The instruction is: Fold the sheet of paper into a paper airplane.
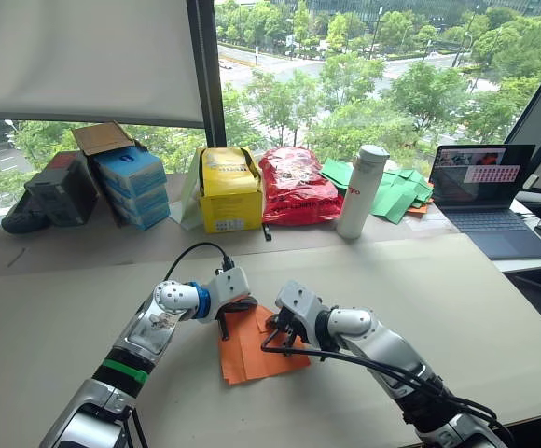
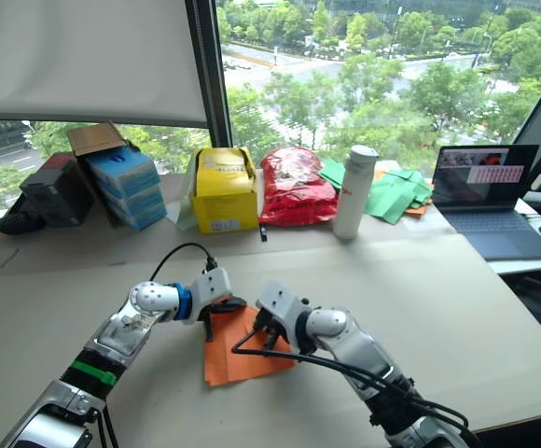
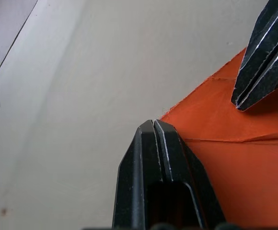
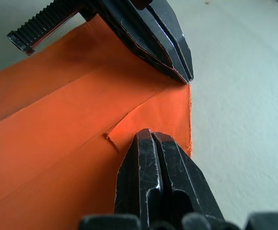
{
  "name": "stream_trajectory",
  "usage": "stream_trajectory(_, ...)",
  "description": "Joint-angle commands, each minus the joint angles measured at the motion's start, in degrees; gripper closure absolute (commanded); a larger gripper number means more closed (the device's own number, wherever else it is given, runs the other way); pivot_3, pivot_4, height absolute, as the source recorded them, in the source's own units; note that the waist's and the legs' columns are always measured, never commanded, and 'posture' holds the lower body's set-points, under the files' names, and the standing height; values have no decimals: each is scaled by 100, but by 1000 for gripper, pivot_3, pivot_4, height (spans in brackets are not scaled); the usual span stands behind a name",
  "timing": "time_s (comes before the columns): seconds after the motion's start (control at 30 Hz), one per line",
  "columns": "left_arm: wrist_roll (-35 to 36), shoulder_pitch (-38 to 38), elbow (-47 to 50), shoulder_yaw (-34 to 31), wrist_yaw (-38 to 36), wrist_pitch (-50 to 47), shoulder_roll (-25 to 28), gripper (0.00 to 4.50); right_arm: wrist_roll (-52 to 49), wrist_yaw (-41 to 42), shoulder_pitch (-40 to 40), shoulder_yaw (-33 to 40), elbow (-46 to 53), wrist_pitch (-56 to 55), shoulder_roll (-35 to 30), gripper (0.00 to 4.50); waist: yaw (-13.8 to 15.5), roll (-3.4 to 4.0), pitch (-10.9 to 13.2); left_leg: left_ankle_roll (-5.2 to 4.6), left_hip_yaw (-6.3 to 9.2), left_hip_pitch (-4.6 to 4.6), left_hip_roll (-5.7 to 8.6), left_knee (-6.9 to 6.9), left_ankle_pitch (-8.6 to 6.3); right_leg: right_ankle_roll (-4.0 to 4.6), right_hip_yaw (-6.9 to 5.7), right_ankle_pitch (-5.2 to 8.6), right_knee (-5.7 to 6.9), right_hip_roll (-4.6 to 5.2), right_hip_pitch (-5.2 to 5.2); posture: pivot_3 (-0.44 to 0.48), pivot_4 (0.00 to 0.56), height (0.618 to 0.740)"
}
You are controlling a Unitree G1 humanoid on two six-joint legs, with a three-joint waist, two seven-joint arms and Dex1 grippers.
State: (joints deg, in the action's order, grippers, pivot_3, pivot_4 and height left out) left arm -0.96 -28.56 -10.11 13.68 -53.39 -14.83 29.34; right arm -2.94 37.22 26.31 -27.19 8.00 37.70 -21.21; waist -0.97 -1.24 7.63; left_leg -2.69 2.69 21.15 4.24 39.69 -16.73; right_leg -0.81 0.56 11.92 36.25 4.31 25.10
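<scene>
Left wrist view: both end effectors, L & R, pressed together on sheet of paper.

The sheet of paper lies on the table between both grippers, before the bottle.

**Clutter along the window side of the table**

A row of items is ranged along the far edge of the pale table, by the window. At the left, a dark case is set beside a stack of blue boxes topped with an open cardboard flap. A yellow box and a red bag are placed side by side. A white bottle is stood upright before green paper pieces. An open laptop is seen at the right.
</scene>
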Motion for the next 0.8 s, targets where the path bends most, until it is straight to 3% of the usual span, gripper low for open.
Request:
stream_trajectory(0.03, 894, 222, 866, -996, 263, -934, -22, 4500, 190, 17, -117, -159, -271, 75, -39, 4475, -6, 0, 0, 0, -1, 0, 0, 1, 0, 0, 1, 0, -1, 0, 1, 0, 150, 740)
stream_trajectory(0.17, 1868, 672, 1617, -2007, 508, -2115, 8, 4500, 210, -18, -121, -139, -257, 95, 15, 4475, -4, 0, 0, 0, 1, -1, -2, 1, -1, 0, 1, 0, -1, 0, 0, 0, 150, 740)
stream_trajectory(0.3, 2931, 1193, 2151, -3017, 919, -3367, -140, 3372, 253, -38, -144, -130, -198, 124, 60, 4500, -16, 0, 0, 5, 0, -8, -3, -3, 1, 0, 3, 0, 1, 0, -2, 0, 150, 740)
stream_trajectory(0.53, 3762, 1759, 2709, -3290, 1472, -4317, -391, 1017, 312, -59, -146, -97, -189, 139, 117, 4500, 23, 0, 0, 8, 3, -12, -3, -1, 2, 1, 1, 0, -3, 1, -10, 0, 150, 740)
stream_trajectory(0.8, 3831, 1995, 2667, -2897, 1900, -4249, -703, 1017, 330, -89, -98, -26, -184, 171, 159, 4500, 15, 0, 0, 22, 0, -13, -3, -5, 7, 2, 7, -1, -4, 2, -8, 0, 150, 740)
